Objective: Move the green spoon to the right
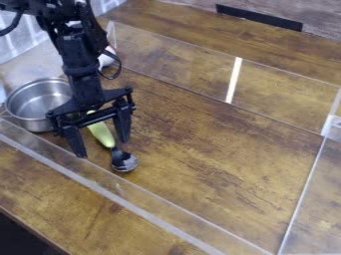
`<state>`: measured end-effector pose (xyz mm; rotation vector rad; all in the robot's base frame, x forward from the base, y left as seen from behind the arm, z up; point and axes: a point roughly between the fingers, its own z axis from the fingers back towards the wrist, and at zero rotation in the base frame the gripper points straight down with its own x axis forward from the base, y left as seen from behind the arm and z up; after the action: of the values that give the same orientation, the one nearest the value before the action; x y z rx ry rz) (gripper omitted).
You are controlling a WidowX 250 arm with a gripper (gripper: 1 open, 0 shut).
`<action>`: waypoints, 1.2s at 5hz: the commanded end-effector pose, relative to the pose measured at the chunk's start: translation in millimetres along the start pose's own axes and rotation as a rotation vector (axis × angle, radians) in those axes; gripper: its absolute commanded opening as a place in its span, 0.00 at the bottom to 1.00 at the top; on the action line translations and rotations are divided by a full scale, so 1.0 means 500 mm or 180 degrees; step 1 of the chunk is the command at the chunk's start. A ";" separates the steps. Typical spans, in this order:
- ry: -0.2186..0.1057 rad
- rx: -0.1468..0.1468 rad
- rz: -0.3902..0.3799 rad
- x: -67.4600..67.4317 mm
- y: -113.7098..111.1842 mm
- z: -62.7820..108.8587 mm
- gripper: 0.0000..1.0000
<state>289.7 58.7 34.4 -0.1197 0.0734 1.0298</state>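
On my screen, I had the steel pot (42,103) as my landmark, sitting at the left side of the view on the wooden table (226,129). The green spoon (102,135) lay just to the right of the pot, flat on the wood, its handle pointing up toward the arm and its silver bowl toward the bottom of the picture. The bowl end was a little lower in the view than the pot.

My black gripper (100,147) hung low beside the pot, partly in front of its right edge. I had its two fingers wide apart, pointing down, one on each side of the spoon's handle as my camera saw it. I couldn't tell whether either finger touched the handle, and the gripper covered the handle's upper part. The arm (80,50) came down from above the pot. A white object with a red part (108,58) showed behind the arm, farther back than the pot, mostly hidden.
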 end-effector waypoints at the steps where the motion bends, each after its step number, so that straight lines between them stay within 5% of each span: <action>1: -0.0059 -0.0108 -0.0024 0.020 -0.016 0.033 1.00; 2: -0.0059 -0.0145 -0.0098 0.027 -0.036 0.050 1.00; 4: -0.0083 -0.0170 -0.0060 0.031 -0.062 0.017 1.00; 6: -0.0160 -0.0215 0.0047 0.024 -0.053 0.078 1.00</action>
<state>309.2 57.7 50.1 -0.1369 0.0782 1.0613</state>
